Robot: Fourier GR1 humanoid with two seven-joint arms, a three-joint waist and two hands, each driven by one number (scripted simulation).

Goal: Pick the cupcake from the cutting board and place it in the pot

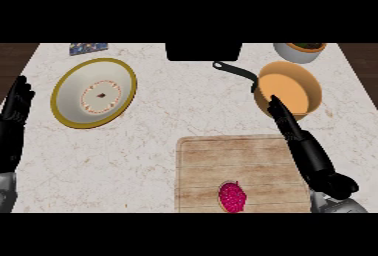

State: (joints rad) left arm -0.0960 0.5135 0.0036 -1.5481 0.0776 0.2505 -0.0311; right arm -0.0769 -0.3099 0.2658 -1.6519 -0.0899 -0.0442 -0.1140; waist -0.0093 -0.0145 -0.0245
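Observation:
A cupcake (232,197) with pink frosting sits near the front edge of the wooden cutting board (214,160). Behind the board, at the right, stands the orange pot (289,93) with a black handle pointing up-left. My right hand (303,147) lies open along the board's right edge, fingers straight and pointing toward the pot, fingertips just past its front rim, overlapping its opening. It is to the right of the cupcake and apart from it. At the counter's left edge my left hand (15,117) rests open with fingers up.
A round plate (94,92) with a yellow rim lies at the back left. A white bowl (299,51) with dark contents stands behind the pot. A black object (203,51) sits at the back centre, and a small patterned item (88,48) at the back left.

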